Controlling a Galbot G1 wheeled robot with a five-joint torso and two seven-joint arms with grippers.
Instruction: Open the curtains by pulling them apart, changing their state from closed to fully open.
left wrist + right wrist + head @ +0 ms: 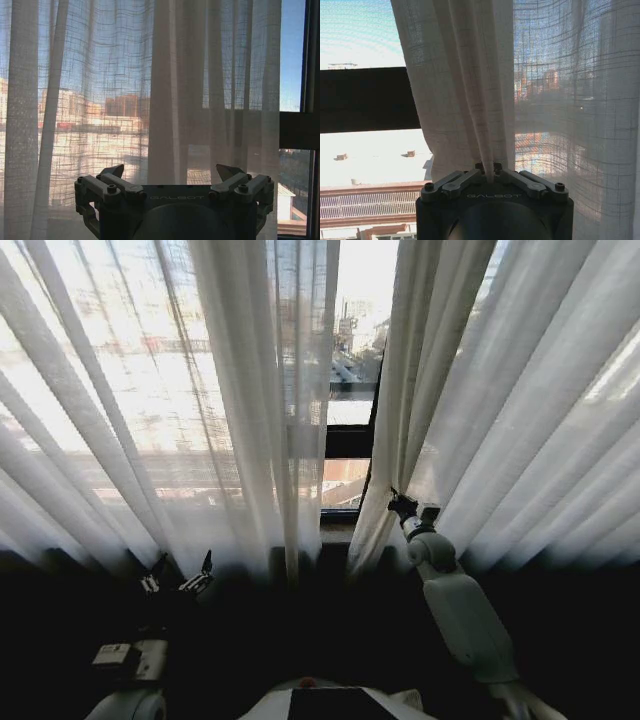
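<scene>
Curtains: you face two tall, sheer white fabric curtain panels, loosely woven with a visible grid weave and hanging in long vertical pleats. The left curtain panel (150,400) and the right curtain panel (520,410) stand apart at the middle, leaving a narrow gap.

Window: through the gap you see a dark window frame bar (350,440) and sunlit city buildings beyond.

Right hand: your right hand (396,502) is raised at the inner edge of the right panel, its dark metal fingers closed tight on a bunched fold of cloth. In the right wrist view the pinched pleats (487,125) fan upward from between the fingers (457,182), thick and cream-beige where gathered.

Left hand: your left hand (178,575) sits low, near the bottom of the left panel, fingers spread wide and holding nothing. In the left wrist view its fingertips (112,172) point at the translucent cloth without gripping it.
</scene>
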